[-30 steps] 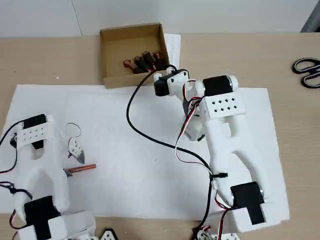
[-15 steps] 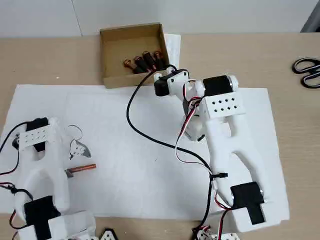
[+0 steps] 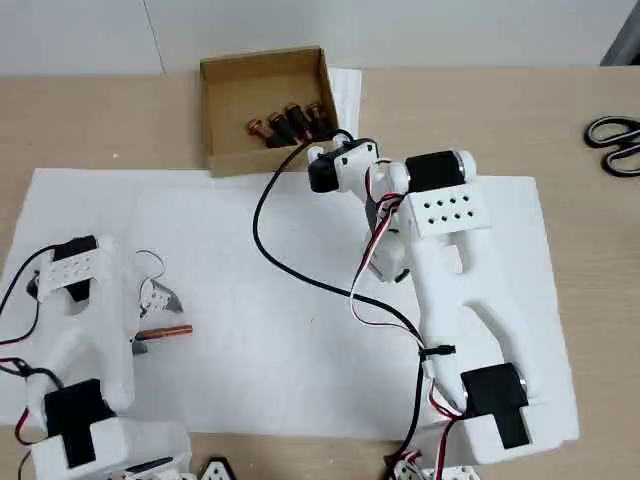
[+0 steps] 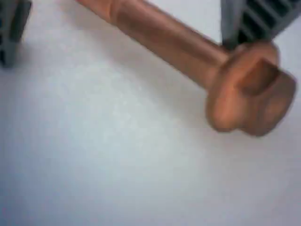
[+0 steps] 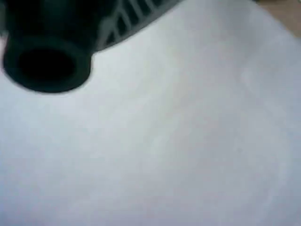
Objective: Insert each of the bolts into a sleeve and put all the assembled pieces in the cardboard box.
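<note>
At twelve o'clock the box (image 3: 225,75) is holding four assembled pieces (image 3: 288,124); my open left fingers (image 4: 256,19) are straddling one bolt (image 4: 178,47), my right fingers (image 5: 127,19) gripping one sleeve (image 5: 47,63).

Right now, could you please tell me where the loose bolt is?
In the high view the bolt lies on the left part of the white paper, just beside the left gripper.

- bolt (image 4: 188,52): blurred, shank end cut by frame edge
- sleeve (image 5: 47,66): blurred, partly cut off
- scissors (image 3: 612,146): cut at frame's right edge
- boxed pieces (image 3: 288,122): details too small
</note>
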Action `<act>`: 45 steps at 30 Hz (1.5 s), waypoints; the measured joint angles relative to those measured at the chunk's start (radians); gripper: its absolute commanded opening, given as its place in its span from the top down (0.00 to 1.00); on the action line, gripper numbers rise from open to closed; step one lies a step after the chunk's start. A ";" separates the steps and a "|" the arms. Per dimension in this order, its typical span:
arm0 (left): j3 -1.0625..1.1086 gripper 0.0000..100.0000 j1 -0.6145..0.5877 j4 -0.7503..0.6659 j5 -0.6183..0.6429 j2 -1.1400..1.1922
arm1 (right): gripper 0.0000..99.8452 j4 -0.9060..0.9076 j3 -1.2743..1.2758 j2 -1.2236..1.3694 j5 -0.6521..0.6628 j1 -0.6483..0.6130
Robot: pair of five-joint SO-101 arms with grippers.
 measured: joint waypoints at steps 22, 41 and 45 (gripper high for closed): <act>-0.078 0.99 0.011 -0.011 0.034 0.057 | 0.99 0.000 0.000 0.000 0.000 0.000; -0.164 0.99 0.018 0.100 -0.120 0.095 | 0.99 -0.003 0.000 0.000 0.000 0.000; -0.163 0.99 0.075 0.140 -0.138 0.097 | 0.99 -0.003 0.000 0.000 0.000 0.000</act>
